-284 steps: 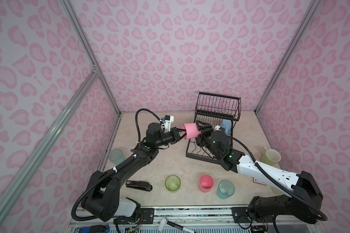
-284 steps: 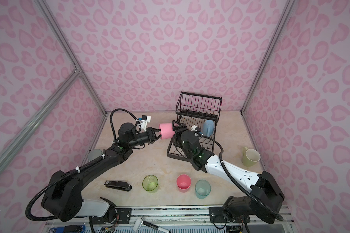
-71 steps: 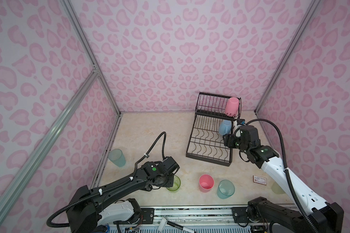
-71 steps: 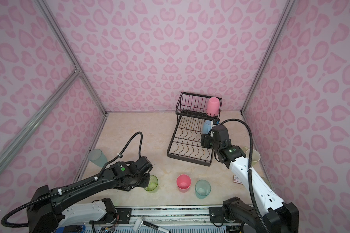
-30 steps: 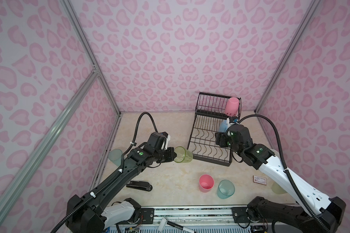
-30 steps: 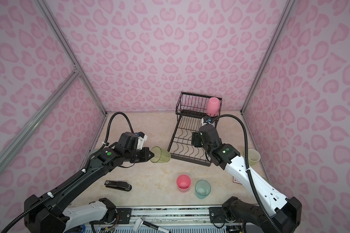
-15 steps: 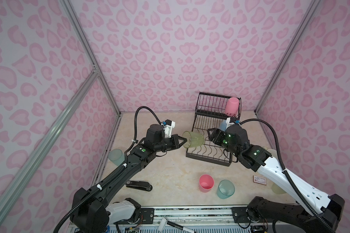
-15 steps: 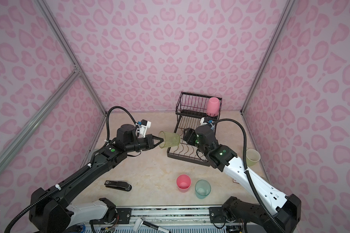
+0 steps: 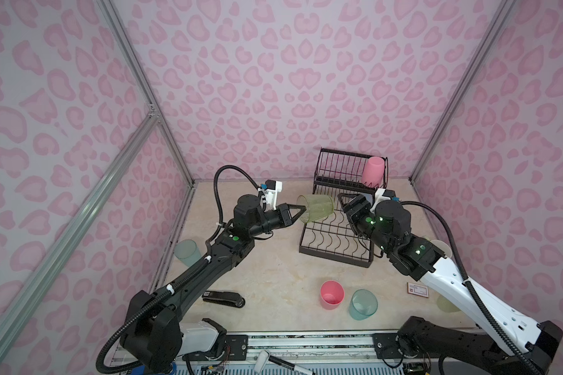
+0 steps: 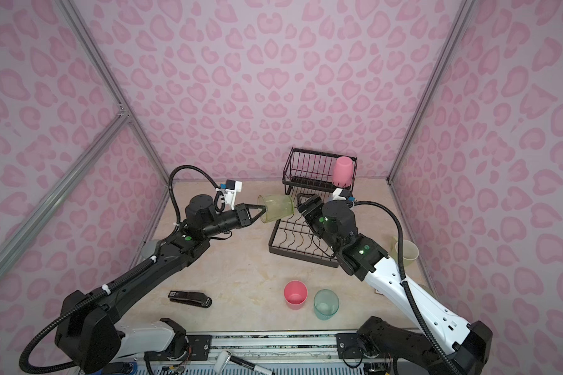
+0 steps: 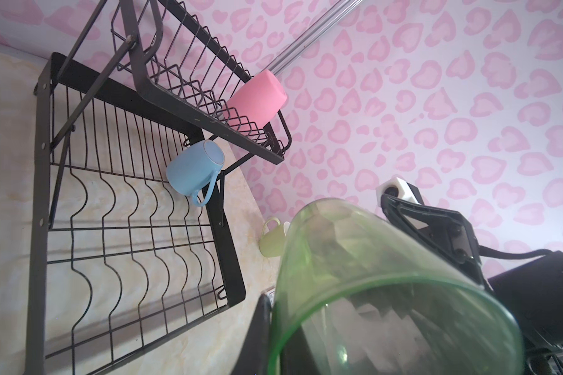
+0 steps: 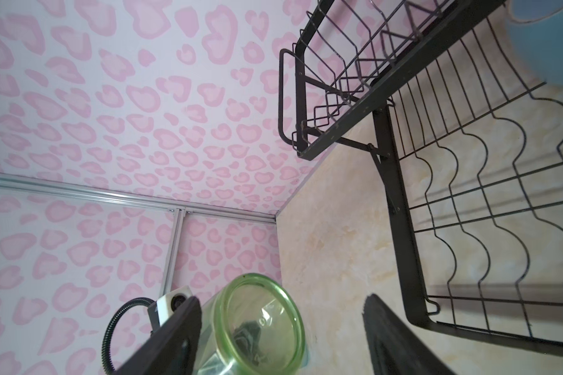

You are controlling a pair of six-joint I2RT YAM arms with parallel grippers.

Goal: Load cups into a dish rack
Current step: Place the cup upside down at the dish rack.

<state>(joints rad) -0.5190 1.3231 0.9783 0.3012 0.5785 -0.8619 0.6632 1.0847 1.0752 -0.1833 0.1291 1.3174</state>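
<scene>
The dish rack (image 9: 335, 258) stands at the back right of the tabletop (image 9: 273, 259). Its raised upper basket holds one pink cup (image 9: 372, 171), mouth down, at the basket's right end. In the left wrist view a blue mug (image 11: 194, 168) stands on the lower grid below that end of the basket. The rest of the grid is bare wire.

The left gripper (image 9: 301, 210) is pinched tight on the rim of a clear green cup (image 9: 317, 207), with one finger inside the mouth and one outside. The cup lies on its side in the air by the rack's left edge, base pointing at the right gripper (image 9: 343, 203). That gripper's jaws stand wide apart. The cup's base is close beside one finger (image 12: 176, 328); I cannot tell whether they touch, and the other finger is well clear.

Near the front edge a second pink cup (image 9: 332, 293) and a teal cup (image 9: 363, 305) stand upright side by side. A grey-blue cup (image 9: 186, 253) stands at the left edge and a pale mug (image 10: 407, 253) near the right edge. A stapler (image 9: 223, 298) lies front left.
</scene>
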